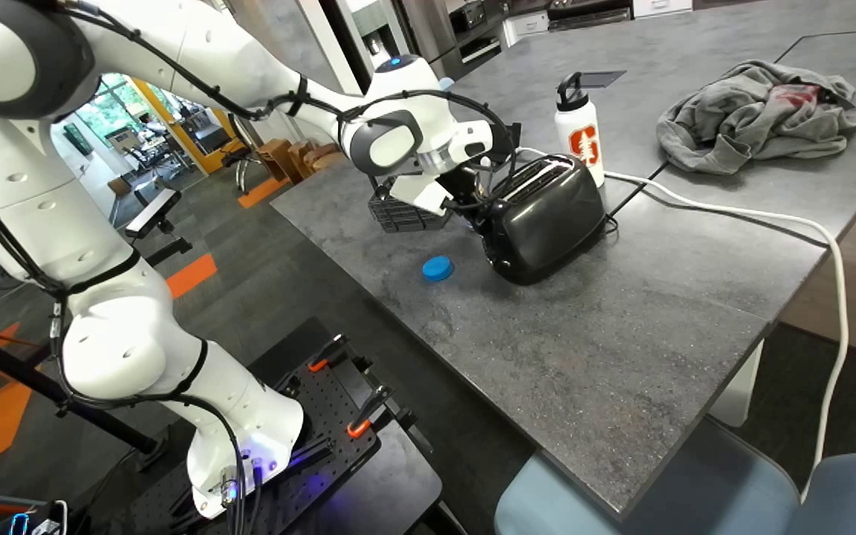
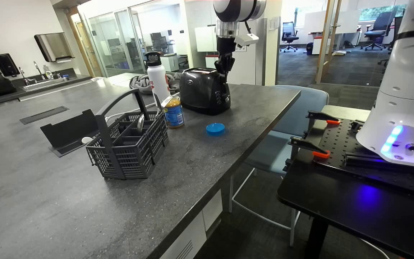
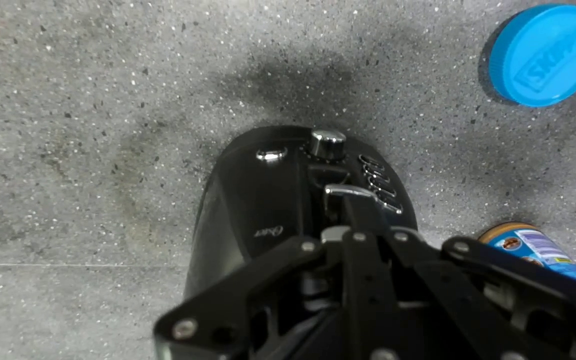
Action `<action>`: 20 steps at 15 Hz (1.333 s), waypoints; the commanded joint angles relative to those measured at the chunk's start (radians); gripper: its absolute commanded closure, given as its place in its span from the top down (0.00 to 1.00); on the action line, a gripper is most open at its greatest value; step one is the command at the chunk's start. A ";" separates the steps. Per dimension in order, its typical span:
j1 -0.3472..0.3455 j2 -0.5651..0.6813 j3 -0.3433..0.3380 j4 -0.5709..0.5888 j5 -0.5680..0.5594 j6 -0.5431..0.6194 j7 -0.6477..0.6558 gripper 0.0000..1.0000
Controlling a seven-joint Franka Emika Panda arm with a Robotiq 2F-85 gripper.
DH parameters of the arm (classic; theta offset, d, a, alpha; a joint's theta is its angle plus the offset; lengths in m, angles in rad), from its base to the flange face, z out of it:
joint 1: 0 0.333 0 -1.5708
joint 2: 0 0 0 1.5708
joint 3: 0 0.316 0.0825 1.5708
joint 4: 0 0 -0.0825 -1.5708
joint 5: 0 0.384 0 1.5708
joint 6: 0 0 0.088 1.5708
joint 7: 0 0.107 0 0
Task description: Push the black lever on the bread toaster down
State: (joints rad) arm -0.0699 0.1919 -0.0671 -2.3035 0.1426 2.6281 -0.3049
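Note:
The dark glossy toaster (image 1: 550, 223) stands upright on the grey table; it also shows in an exterior view (image 2: 199, 90) and the wrist view (image 3: 248, 220). Its black lever (image 3: 339, 190), with a chrome edge, sticks out of the narrow end face, above a silver knob. My gripper (image 3: 360, 207) points down at that end, fingers together and nothing visible between them. Its fingertips overlap the lever in the wrist view and hide part of it; contact is unclear. In both exterior views the gripper (image 1: 481, 215) (image 2: 225, 73) is against the toaster's end and hides the lever.
A blue lid (image 2: 215, 129) lies near the toaster's end. A peanut butter jar (image 2: 174, 113), a white bottle (image 2: 159, 81) and a black caddy (image 2: 131, 144) stand nearby. A white cord (image 1: 740, 213) crosses the table past a grey towel (image 1: 747, 126).

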 commanded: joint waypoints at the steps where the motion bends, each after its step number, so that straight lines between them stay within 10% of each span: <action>1: -0.022 0.035 0.020 0.029 0.007 -0.025 0.023 0.00; 20: -0.031 0.177 0.030 0.079 -0.015 0.012 0.056 0.00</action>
State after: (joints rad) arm -0.0851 0.3064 -0.0524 -2.2486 0.1415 2.6257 -0.2836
